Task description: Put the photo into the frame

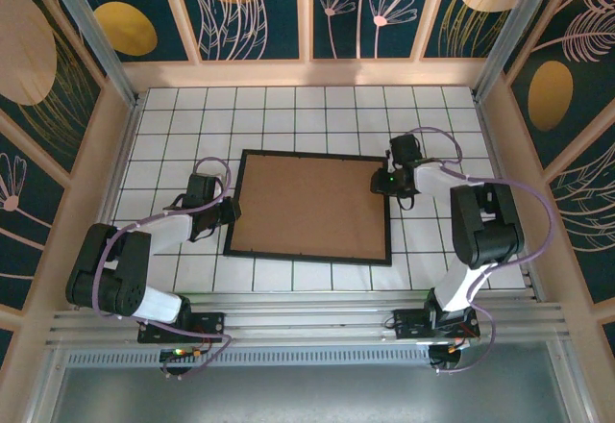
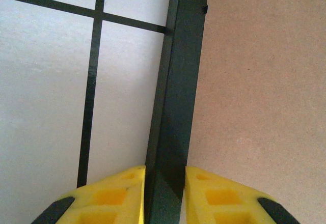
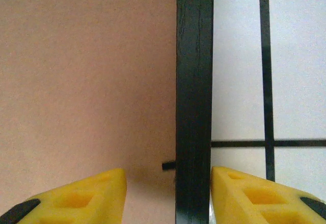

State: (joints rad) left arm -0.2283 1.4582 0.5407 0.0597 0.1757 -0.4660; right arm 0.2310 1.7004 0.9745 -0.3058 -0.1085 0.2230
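The thin black rectangular picture frame (image 1: 307, 257) lies flat in the middle of the white tiled surface (image 1: 288, 115), with a plain brown backing board (image 1: 309, 207) filling its opening.

The left arm is folded: from its base at 7 o'clock it swings out to an elbow near the surface's 8 o'clock edge. Its pale forearm then runs back in toward the frame's 9 o'clock rail. The left end effector (image 1: 233, 213) meets that rail on its lower half. In the left wrist view the left end effector (image 2: 165, 172) is clenched on the frame. Its yellow fingers (image 2: 127, 196) press both sides of the black rail, one over the tiles and one over the board.

The right arm rises from its base at 5 o'clock to a dark elbow at 4 o'clock, and the forearm angles in toward the frame's 3 o'clock rail near the upper corner. The right end effector (image 1: 387, 185) straddles that rail. In the right wrist view the right end effector (image 3: 168, 172) is released. The tile-side finger sits against the rail, and the board-side finger stands clear of it.
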